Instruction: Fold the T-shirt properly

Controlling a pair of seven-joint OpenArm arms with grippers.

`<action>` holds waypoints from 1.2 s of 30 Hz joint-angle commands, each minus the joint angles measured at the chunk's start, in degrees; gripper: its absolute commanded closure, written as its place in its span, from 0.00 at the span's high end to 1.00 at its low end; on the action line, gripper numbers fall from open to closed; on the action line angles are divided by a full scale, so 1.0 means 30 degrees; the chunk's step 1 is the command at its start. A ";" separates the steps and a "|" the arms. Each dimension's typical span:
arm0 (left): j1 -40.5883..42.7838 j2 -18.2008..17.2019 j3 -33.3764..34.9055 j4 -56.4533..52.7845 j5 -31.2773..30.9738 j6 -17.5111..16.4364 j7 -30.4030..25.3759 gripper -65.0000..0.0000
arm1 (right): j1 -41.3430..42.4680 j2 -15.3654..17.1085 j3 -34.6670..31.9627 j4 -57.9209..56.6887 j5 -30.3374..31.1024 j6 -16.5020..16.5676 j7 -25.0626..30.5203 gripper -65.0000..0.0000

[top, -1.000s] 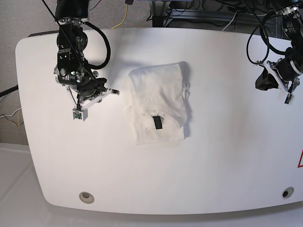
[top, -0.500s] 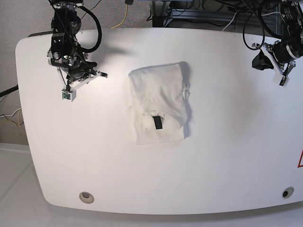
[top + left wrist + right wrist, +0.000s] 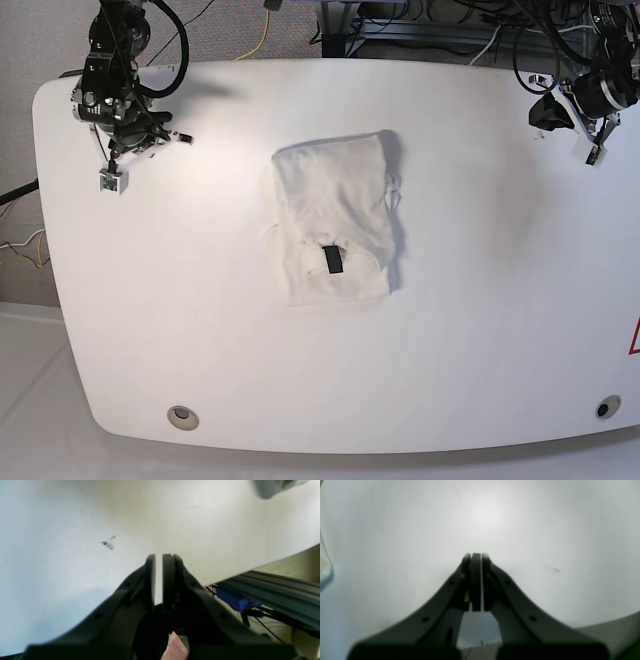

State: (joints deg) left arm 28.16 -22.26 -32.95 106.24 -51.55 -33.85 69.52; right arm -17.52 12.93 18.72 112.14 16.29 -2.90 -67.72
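We see the white soft cotton T-shirt [image 3: 335, 230] lying folded into a compact, roughly rectangular bundle near the middle of the white glossy tabletop [image 3: 480, 320]. A small black tag [image 3: 332, 259] sits on its upper layer toward the near edge, and no chest print faces the base camera. The folds are a little uneven, with a rumpled edge along the side nearer our left arm.

Our right gripper [image 3: 112, 170] hangs over the far corner of the table on the base view's left, well apart from the shirt. In its wrist view the right gripper [image 3: 476, 557] has its two black jaws pressed together with nothing between them, above bare tabletop; a sliver of pale cloth shows at that picture's left border.

Our left gripper [image 3: 592, 150] is over the opposite far corner, also well apart from the shirt. Its wrist view shows the left gripper [image 3: 160, 558] clenched to a thin slit, gripping nothing, near the table's edge with dark framing and cables [image 3: 252, 610] beyond.
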 commanded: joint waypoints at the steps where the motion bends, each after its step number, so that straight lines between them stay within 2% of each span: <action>1: 0.0327 -0.0301 -0.0138 0.0295 0.0495 0.0014 -0.0447 0.05 | -0.0446 0.0218 0.0661 0.0409 -0.0201 0.0453 0.0289 0.00; 12: 0.1792 0.0050 0.1650 0.0236 0.3689 -0.0103 -0.3289 0.05 | -0.2410 0.0745 0.3035 0.0526 -0.0230 0.2299 0.0406 0.00; 20: 0.3199 0.0080 0.3144 0.0236 0.5154 -0.0103 -0.5692 0.05 | -0.3933 0.0775 0.5379 0.0555 -0.0259 0.4379 0.1021 0.00; 28: 0.3667 0.0168 0.4082 0.0207 0.5828 -0.0103 -0.6014 0.05 | -0.5545 0.0775 0.6698 0.0496 -0.0259 0.5200 0.1988 0.00; 32: 0.3755 0.0695 0.4111 0.0178 0.6443 -0.0132 -0.6014 0.05 | -0.6336 0.0775 0.6698 0.0438 -0.0318 0.5346 0.2457 0.00; 36: 0.4019 0.0930 0.4111 0.0178 0.7352 -0.0953 -0.6014 0.05 | -0.6952 0.0628 0.6698 0.0438 -0.0992 0.5376 0.2780 0.00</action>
State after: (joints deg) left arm 39.29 -19.11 -20.32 106.08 -30.39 -35.24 52.12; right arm -37.12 14.37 38.22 112.60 15.14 13.39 -60.34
